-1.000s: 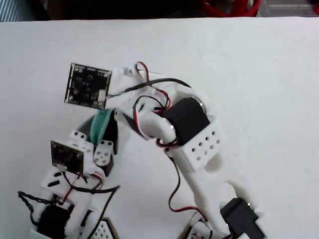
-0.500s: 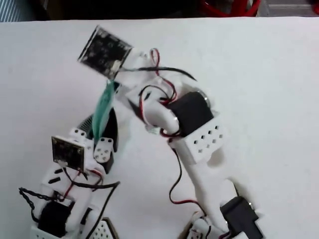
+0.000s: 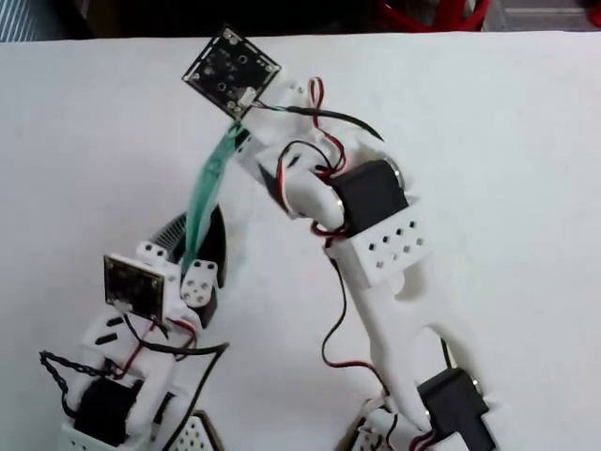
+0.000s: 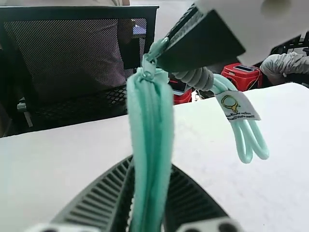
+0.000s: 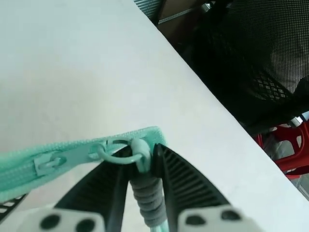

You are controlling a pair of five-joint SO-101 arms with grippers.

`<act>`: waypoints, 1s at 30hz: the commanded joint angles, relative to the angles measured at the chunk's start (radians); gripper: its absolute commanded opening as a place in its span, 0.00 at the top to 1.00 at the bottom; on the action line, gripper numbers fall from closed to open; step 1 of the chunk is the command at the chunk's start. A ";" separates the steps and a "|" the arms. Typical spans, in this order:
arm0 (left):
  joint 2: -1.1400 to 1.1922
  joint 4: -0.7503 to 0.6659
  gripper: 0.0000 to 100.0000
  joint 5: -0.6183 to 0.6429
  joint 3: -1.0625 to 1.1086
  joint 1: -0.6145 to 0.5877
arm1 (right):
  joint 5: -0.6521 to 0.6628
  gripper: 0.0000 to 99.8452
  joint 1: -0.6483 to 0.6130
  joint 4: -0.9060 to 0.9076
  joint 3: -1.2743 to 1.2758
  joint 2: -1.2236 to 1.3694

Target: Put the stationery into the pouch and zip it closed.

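High view: pouch (image 3: 200, 202), stretched between left end effector (image 3: 191, 258) and right end effector (image 3: 235, 143), both clamped on its ends; probably light and limp, best held at the ends.

Matt cloth pouch (image 4: 149, 121); ribbed black plastic left tool (image 4: 150, 166); smooth table (image 3: 488, 122).

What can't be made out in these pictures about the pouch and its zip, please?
Pouch contents: no view looks inside; stationery cannot be told.
Pouch's lower end: high view, hidden by the left gripper.
Right gripper fingertips: high view, under its camera board.
Zip: right wrist view, cut off by the edge; how far closed unclear.
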 commanded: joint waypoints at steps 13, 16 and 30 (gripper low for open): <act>0.008 0.103 0.98 0.026 -0.023 0.010 | -0.058 0.98 0.104 -0.056 0.089 -0.012; 0.008 0.167 0.98 0.046 -0.069 0.010 | -0.104 0.98 0.104 -0.056 0.094 -0.005; 0.008 0.249 0.98 -0.052 -0.077 0.010 | -0.140 0.98 0.228 -0.186 0.132 0.051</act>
